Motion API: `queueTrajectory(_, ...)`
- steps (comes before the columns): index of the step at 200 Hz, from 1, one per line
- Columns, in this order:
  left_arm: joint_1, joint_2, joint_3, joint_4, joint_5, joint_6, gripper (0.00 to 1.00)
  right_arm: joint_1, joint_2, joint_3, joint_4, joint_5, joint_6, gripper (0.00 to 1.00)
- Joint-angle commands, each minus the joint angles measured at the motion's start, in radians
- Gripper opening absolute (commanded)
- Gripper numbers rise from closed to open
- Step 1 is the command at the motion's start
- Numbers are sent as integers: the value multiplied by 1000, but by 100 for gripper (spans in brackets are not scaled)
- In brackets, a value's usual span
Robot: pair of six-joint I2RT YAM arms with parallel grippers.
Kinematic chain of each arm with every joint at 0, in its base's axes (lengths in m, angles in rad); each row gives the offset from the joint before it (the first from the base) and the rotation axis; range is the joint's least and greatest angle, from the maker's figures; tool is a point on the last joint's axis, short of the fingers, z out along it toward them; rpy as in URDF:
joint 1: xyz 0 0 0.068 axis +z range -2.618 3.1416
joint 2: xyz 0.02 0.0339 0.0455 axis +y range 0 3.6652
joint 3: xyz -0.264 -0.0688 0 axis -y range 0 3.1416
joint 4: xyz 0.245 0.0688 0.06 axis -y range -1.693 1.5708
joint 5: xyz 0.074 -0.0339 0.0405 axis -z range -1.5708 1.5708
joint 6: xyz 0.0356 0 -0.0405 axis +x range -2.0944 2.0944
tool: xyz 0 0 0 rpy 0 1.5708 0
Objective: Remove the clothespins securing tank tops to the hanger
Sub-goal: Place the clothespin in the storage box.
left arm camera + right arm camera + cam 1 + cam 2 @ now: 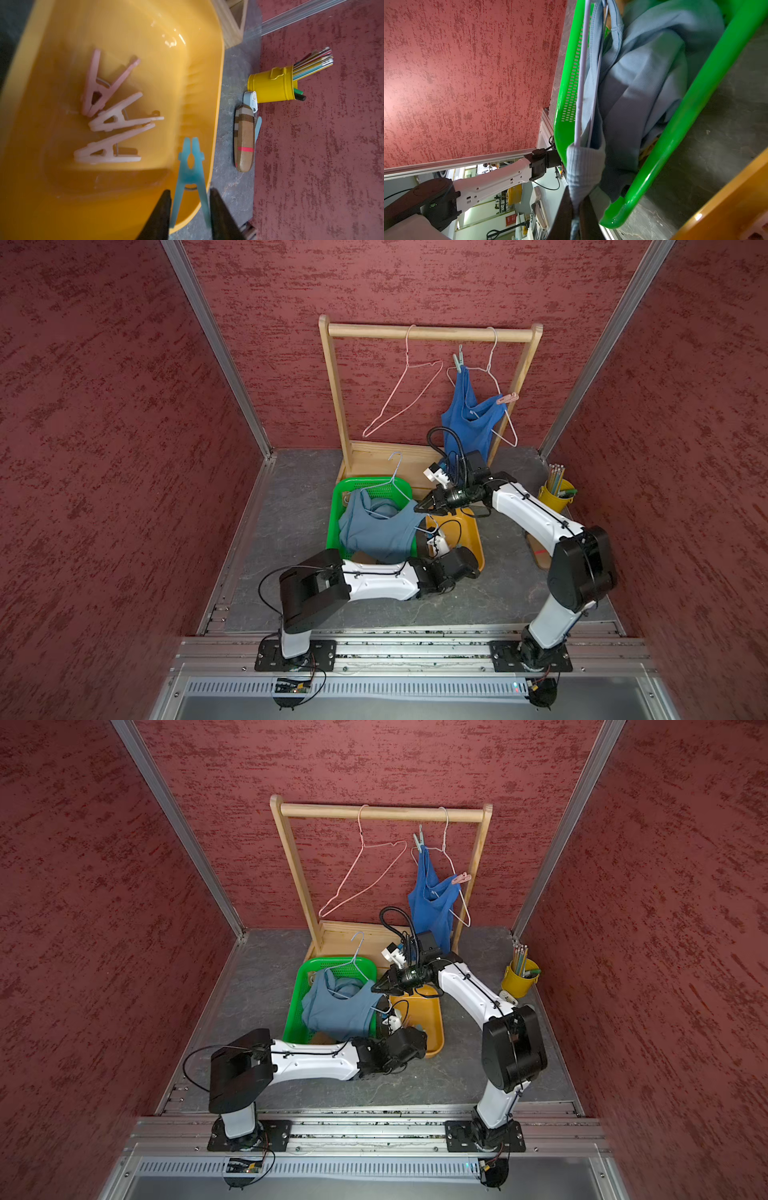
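Right now the left gripper (189, 190) hangs over the yellow tray (199, 87) with its fingers spread. The loose teal clothespin (190, 166) sits between them, blurred. A thin gap seems to show on each side of it, though the blur makes contact hard to judge. On the tray floor lie a pink clothespin (99, 87) and two pale clothespins (116, 120), bunched together.

In both top views the tray sits near the table's middle, with the green basket (336, 506) just beside it at 9 o'clock. The right gripper (576, 207) is clamped tight on a corner of the grey-blue tank top (374, 526), where the cloth wraps the end of the blue wire hanger (581, 83). The rest of that top slumps in the basket.

At the table's 12 o'clock stands the wooden rack (428, 332). The royal blue tank top (469, 423) hangs there on a white hanger (513, 427). The hung teal clothespin (458, 360) pins it at its 11 o'clock and the hung pink clothespin (508, 398) at its 2 o'clock. A yellow cup (555, 499) of pencils stands at the table's 3 o'clock.
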Motion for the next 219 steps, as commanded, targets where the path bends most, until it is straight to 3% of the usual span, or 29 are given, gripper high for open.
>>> queueTrajectory(1,14,19,62,-57,56,67,53,-4,-31,6,37,-29,-27,0)
queueTrajectory(24,-6,2,188,-241,33,125,72,-3,-23,50,-22,-23,-57,0)
queueTrajectory(37,-22,-20,240,-344,6,148,77,-3,-28,67,-40,-22,-61,0)
queueTrajectory(77,-99,-160,336,-627,-72,129,77,-3,-75,62,-111,-5,-98,0)
queueTrajectory(112,-241,-316,349,-891,-94,-36,77,-3,-130,89,-217,36,-152,0)
queueTrajectory(155,-404,-524,316,-1317,-264,-342,77,3,-228,71,-306,125,-162,0)
queueTrajectory(191,-378,-753,206,-1519,-345,-467,77,21,-317,25,-326,165,-133,0)
queueTrajectory(219,-214,-938,145,-1583,-390,-394,77,75,-352,16,-317,164,-85,0)
